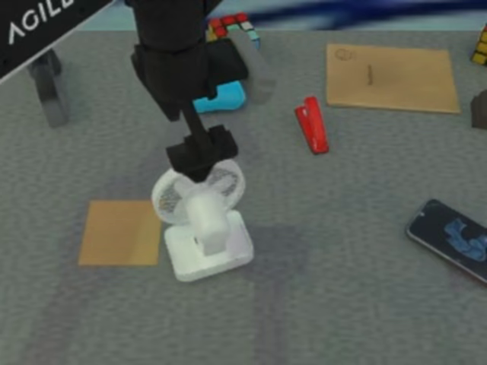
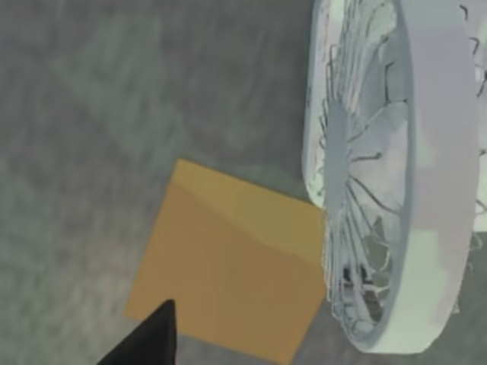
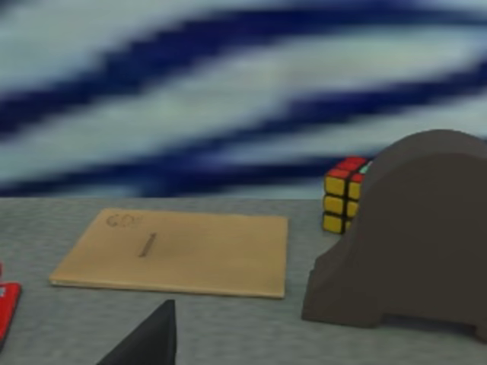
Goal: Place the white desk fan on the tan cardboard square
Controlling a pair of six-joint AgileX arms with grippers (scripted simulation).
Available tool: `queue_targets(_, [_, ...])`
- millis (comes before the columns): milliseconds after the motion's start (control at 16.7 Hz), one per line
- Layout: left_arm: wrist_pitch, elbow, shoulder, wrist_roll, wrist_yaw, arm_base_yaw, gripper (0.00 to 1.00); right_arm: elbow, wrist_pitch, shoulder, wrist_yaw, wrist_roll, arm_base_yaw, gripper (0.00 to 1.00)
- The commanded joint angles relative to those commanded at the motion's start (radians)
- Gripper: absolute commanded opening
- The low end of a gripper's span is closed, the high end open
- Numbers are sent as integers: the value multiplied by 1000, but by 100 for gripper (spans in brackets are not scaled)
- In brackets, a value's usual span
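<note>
The white desk fan (image 1: 205,228) stands upright on the grey table, its rounded base just right of the tan cardboard square (image 1: 120,232), which lies flat with nothing on it. My left gripper (image 1: 199,161) hovers directly over the top of the fan's grille head. In the left wrist view the grille (image 2: 380,182) is seen edge-on, with the tan cardboard square (image 2: 228,266) beside it. One dark fingertip (image 2: 156,334) stays well apart from the grille, so this gripper is open and holds nothing. Of my right gripper, parked at the far right, only one fingertip (image 3: 156,334) shows.
A red stapler (image 1: 312,125), a larger pale tan board (image 1: 392,76) and a phone (image 1: 453,239) lie to the right. Behind the left arm are a Rubik's cube (image 1: 232,26) and a cyan object (image 1: 221,97). A dark brown block (image 3: 411,243) and another cube (image 3: 344,194) sit far right.
</note>
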Motion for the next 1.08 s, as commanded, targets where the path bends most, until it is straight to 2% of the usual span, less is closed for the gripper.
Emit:
queue_targets(420, [181, -198, -14, 2, 0, -2, 100, 0, 0, 0, 0, 0, 0, 100])
queue_targets(720, [201, -218, -15, 2, 0, -3, 100, 0, 0, 0, 0, 0, 0, 100])
queue_targets(1080, [201, -218, -15, 2, 0, -3, 55, 0, 0, 0, 0, 0, 0, 100])
